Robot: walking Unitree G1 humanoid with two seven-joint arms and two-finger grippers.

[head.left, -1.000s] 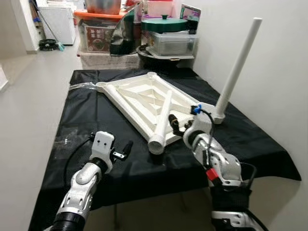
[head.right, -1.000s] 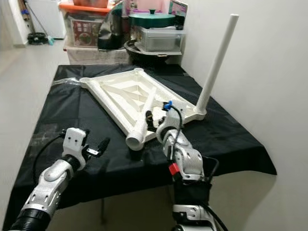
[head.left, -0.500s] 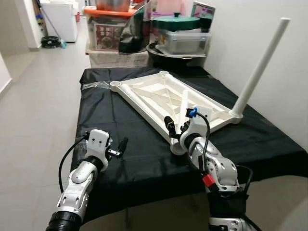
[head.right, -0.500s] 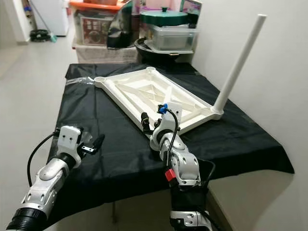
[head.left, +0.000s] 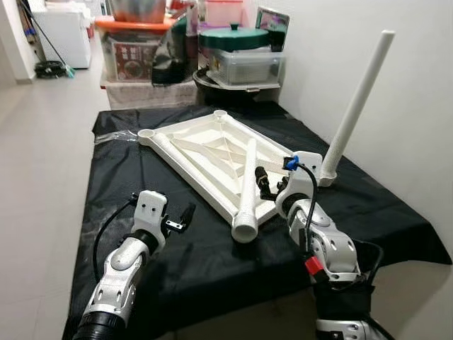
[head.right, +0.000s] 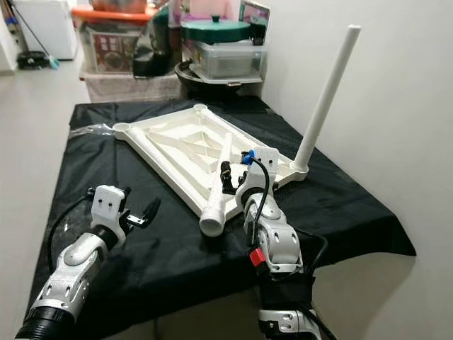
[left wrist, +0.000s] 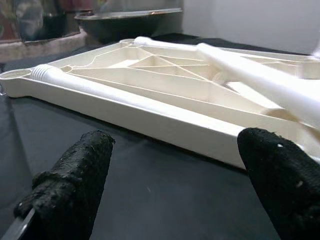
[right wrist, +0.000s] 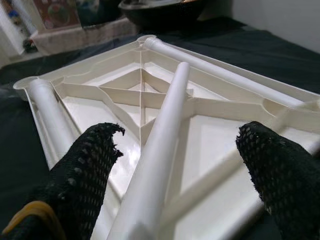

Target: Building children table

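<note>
A white plastic tabletop (head.left: 200,146) lies upside down on the black-covered table (head.left: 127,177). One white leg (head.left: 358,95) stands upright in its right-hand corner socket. A second, loose leg (head.left: 248,185) lies across the tabletop's underside, its open end overhanging the near rim. My right gripper (head.left: 263,182) is at that loose leg, open, with the leg (right wrist: 159,150) below and to the left of its spread fingers (right wrist: 82,165). My left gripper (head.left: 185,214) hovers open low over the cloth, left of the tabletop's near rim (left wrist: 165,125), holding nothing.
Storage boxes, a green-lidded pot (head.left: 233,37) and a dark basin crowd the far side behind the table. A white wall runs close along the right. Crinkled clear plastic (head.left: 113,133) lies at the table's far left. Open floor lies to the left.
The head camera has swung, so the whole scene shifted. The right gripper stays at the loose leg, and the left arm has moved a short way.
</note>
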